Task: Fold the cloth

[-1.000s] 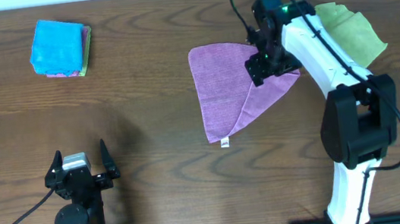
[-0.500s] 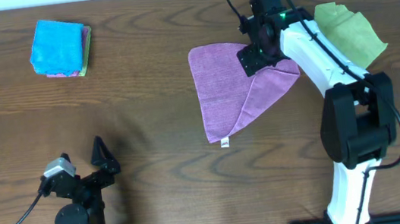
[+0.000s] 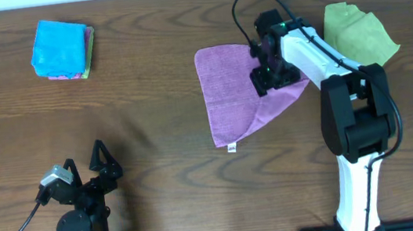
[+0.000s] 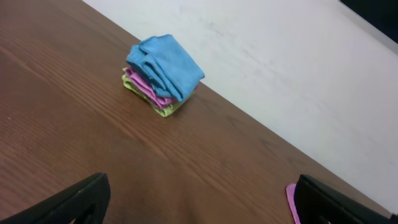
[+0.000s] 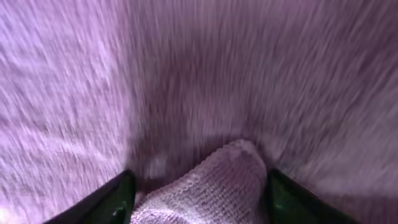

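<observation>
The purple cloth [image 3: 228, 97] lies on the table right of centre, folded into a rough triangle, its small white tag [image 3: 232, 147] at the near corner. My right gripper [image 3: 267, 76] presses down on the cloth's upper right part. In the right wrist view the cloth [image 5: 199, 93] fills the frame. A raised fold of it bulges between the two dark fingers of the right gripper [image 5: 198, 193], which stand fairly wide apart. My left gripper [image 3: 85, 158] is at the near left, far from the cloth, wide open over bare wood [image 4: 200, 199]. A purple sliver of the cloth [image 4: 291, 200] shows beside its right finger.
A stack of folded cloths with a bright blue one on top [image 3: 62, 48] [image 4: 165, 65] sits at the far left. A lime-green cloth [image 3: 358, 34] lies at the far right, just behind the right arm. The table's far edge meets a white wall.
The right gripper has come down onto the cloth's upper right part and its jaws have narrowed, bunching a fold between them. The left wrist has turned clearly; its jaws stay wide.
</observation>
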Robot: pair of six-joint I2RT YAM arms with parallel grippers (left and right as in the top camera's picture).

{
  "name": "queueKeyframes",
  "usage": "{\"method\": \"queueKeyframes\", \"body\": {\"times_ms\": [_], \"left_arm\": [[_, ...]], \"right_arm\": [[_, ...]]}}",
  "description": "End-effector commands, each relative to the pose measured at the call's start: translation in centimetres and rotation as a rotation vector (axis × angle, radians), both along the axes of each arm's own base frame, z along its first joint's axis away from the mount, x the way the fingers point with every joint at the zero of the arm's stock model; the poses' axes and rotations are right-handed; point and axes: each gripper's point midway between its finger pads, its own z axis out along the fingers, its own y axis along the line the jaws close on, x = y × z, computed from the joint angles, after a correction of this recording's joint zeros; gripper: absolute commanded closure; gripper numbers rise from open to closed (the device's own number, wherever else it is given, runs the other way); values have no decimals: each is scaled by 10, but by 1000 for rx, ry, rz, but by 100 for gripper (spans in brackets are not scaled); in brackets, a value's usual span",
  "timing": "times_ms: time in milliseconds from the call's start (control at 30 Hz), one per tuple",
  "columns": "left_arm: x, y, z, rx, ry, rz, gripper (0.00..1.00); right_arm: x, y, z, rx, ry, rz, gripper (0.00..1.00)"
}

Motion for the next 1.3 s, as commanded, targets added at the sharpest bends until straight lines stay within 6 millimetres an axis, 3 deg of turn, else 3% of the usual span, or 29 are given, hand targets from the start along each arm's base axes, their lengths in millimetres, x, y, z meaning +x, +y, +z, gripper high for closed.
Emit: {"method": "queueKeyframes", "body": {"times_ms": [0, 233, 467, 867, 1067, 1267], "left_arm": [[1, -4, -20, -13, 47, -24, 4], [1, -6, -20, -68, 41, -23, 4], [1, -10, -20, -131, 33, -39, 5], [2, -8, -13, -125, 4, -30, 5], [2, -8, -17, -128, 20, -27, 5], [2, -32, -16, -213, 22, -159, 2]], "right_arm": [[-18, -5, -1, -14, 79, -53, 38], [-61, -13, 12, -73, 247, -134, 47], [-95, -20, 48, -123, 342, -222, 42], [-65, -18, 111, -40, 42, -226, 37], [-36, 5, 116, 99, -76, -174, 34], [-30, 16, 118, 159, -90, -170, 36]]}}
